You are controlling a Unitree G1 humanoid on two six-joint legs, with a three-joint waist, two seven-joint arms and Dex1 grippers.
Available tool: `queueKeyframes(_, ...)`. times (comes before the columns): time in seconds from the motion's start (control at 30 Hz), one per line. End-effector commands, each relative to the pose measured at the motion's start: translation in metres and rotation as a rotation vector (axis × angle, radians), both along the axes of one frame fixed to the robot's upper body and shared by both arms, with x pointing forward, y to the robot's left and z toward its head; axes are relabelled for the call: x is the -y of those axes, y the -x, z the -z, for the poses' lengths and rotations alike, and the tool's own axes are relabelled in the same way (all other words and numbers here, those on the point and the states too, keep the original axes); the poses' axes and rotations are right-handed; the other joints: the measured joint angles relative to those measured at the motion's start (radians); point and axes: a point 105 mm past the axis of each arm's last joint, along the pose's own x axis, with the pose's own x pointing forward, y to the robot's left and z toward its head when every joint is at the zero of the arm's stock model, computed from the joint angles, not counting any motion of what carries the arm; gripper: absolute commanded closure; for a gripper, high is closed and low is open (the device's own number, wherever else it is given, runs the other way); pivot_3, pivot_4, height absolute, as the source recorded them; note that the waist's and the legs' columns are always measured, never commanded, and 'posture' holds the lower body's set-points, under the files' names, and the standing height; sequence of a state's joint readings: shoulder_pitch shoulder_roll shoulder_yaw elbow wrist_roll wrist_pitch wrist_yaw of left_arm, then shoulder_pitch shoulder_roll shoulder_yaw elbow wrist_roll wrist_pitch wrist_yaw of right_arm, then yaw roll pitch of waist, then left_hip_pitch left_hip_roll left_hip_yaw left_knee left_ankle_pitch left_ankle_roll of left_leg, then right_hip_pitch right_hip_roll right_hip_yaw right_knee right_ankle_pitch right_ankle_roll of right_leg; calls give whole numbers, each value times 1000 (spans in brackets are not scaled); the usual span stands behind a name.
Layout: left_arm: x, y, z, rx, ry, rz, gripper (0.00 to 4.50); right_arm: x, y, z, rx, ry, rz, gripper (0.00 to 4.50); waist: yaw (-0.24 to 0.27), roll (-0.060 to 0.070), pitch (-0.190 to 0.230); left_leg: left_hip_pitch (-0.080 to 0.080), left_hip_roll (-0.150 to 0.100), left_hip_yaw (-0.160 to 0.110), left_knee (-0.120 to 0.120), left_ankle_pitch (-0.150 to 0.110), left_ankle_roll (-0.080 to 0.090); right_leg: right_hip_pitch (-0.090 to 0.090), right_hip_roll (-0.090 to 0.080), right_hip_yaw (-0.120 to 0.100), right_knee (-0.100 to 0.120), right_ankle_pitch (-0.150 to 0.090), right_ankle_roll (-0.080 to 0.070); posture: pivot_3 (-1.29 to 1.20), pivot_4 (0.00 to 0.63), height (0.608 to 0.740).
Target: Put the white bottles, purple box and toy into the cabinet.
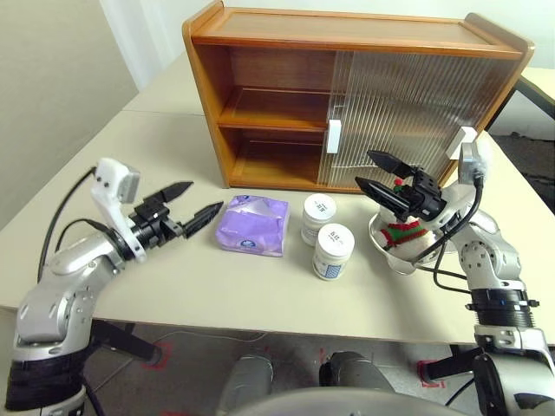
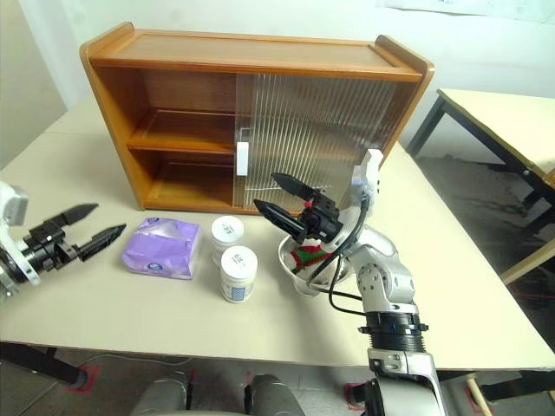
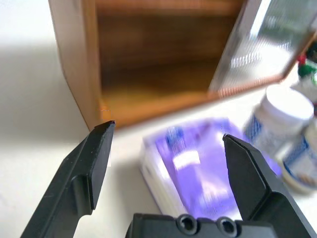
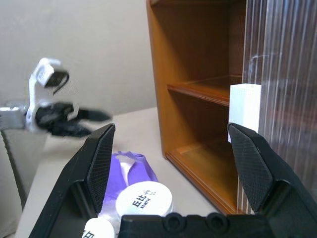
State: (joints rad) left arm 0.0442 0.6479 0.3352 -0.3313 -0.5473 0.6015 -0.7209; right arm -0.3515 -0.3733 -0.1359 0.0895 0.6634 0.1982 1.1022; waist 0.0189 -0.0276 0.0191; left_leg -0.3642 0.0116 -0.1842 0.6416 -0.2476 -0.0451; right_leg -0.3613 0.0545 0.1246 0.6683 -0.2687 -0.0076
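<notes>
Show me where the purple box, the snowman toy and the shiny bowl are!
purple box (image 1: 252, 224): left eye view, middle of its top face.
snowman toy (image 1: 401, 232): left eye view, its striped knitted body.
steel bowl (image 2: 286, 256): right eye view, its rim on the side nearest the bottles.

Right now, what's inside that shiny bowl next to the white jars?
The steel bowl holds the toy, a white knitted plush with red and green stripes. The right gripper, open, hovers in front of it and covers part of it, so the bowl's bottom cannot be seen.

Glossy wooden cabinet (image 1: 260, 52), ribbed translucent doors (image 1: 408, 113), soft purple box (image 1: 252, 224), knitted toy (image 1: 403, 232).
</notes>
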Motion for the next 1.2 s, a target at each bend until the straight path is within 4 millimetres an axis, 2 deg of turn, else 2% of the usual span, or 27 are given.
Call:
queueKeyframes(0.03,1,11,22,-151,-29,-9,16,0,-1,-1,11,14,1,0,2,0,0,0,0,0,0,0,0,0,0,0,0,0,0,34,0,740)
queueKeyframes(0.17,3,12,35,-220,-24,-41,16,-3,1,1,4,14,-7,0,5,0,0,1,0,0,0,0,-1,1,1,-1,0,0,-1,36,0,740)
queueKeyframes(0.3,13,-1,30,-184,54,-70,16,-4,6,4,-10,9,-10,0,14,0,0,2,0,0,1,1,-2,3,1,0,0,1,-2,24,0,740)
queueKeyframes(0.5,29,-5,35,-214,80,-51,16,-4,7,3,-12,7,1,0,10,1,-1,6,0,1,1,1,-2,5,1,0,1,1,-2,11,0,740)
queueKeyframes(0.67,21,-16,47,-292,62,-145,16,-2,6,2,-2,4,16,0,10,1,-1,8,0,1,1,1,-2,7,1,-1,1,1,-2,-3,0,740)
queueKeyframes(0.7,20,-16,49,-301,49,-151,428,-2,6,1,1,1,18,0,10,1,-1,9,0,1,1,1,-2,8,1,-1,1,1,-2,-3,0,740)
queueKeyframes(0.9,21,-18,51,-325,59,-164,2196,-3,7,1,7,9,15,0,8,1,-1,10,0,2,1,1,-2,8,1,0,1,0,-2,-10,0,740)
queueKeyframes(1.13,25,-21,43,-316,107,-129,4485,-2,4,-1,21,17,20,0,7,1,-1,10,0,2,1,1,-2,9,1,0,1,0,-1,-13,0,740)
queueKeyframes(1.2,25,-26,35,-283,133,-135,4485,-2,3,-2,29,16,22,0,7,1,-1,10,0,2,1,1,-2,9,1,0,1,0,-2,-12,0,740)
